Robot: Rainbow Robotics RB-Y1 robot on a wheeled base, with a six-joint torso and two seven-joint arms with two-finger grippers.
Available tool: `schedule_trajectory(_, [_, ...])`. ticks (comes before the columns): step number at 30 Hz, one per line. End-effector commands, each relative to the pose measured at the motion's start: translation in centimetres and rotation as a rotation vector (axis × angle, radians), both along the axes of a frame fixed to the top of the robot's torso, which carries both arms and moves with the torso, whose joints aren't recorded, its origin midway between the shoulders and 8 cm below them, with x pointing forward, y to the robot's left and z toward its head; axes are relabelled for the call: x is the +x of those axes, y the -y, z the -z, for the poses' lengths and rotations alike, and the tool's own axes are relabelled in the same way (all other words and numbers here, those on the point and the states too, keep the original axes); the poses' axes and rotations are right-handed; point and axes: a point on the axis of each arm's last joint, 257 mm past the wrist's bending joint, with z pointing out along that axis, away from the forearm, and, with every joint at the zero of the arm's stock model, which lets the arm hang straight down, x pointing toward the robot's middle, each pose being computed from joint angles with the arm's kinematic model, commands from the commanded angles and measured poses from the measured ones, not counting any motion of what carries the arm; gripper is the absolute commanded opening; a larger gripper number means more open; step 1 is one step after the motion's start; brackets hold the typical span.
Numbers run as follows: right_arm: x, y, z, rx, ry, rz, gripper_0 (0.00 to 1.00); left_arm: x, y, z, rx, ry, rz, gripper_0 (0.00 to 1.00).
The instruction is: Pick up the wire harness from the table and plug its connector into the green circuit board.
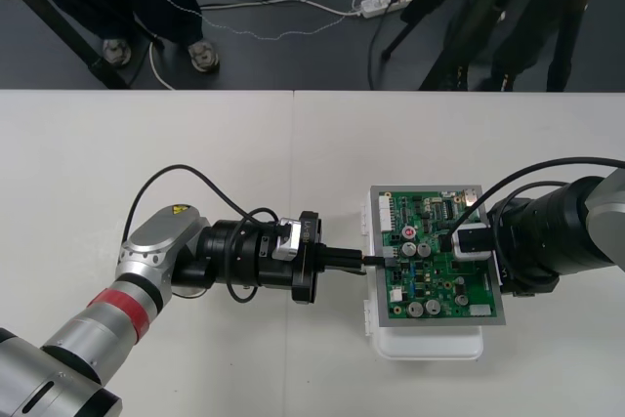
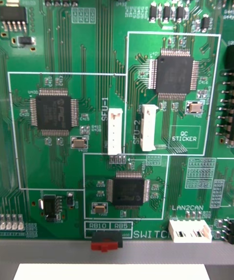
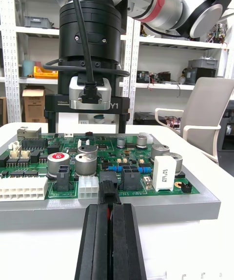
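Green board point(image 1: 435, 261), one, sat on one white base point(image 1: 430, 344). The left gripper point(image 1: 369, 261) was at its left edge and the right gripper point(image 1: 469, 241) hung over its right side. The right wrist view looked down on three black chips point(image 2: 173, 73) on the board. In the left wrist view, the left gripper's jaws pinched one small black plug point(image 3: 107, 185) at the board's edge. The right gripper's jaws stood spread.

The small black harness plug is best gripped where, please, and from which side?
Hold the black plug by its rear, pinched across its sides, coming level from the green circuit board's left edge, as the shut left gripper does: its nose faces the board.
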Motion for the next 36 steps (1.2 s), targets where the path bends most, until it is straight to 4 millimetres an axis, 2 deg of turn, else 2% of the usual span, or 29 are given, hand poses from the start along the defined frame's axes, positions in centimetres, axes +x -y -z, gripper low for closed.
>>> schedule_trajectory(1, [0.4, -1.1, -1.1, -0.012, 0.033, -0.074, 1.0, 0.2, 0.4, -0.5, 0.026, 0.051, 0.019, 0.0])
schedule_trajectory(9, [0.3, -1.1, -1.0, -0.013, 0.03, -0.076, 1.0, -0.3, 0.9, -0.5, 0.027, 0.054, 0.04, 0.0])
schedule_trajectory(24, [0.1, -1.1, -1.0, -0.014, 0.02, -0.076, 1.0, 0.3, 1.0, -1.8, -0.015, 0.05, 0.019, 0.0])
schedule_trajectory(36, [-0.1, -1.0, -0.9, -0.018, 0.01, -0.076, 1.0, 0.6, 0.9, -1.7, -0.008, 0.06, 0.009, 0.0])
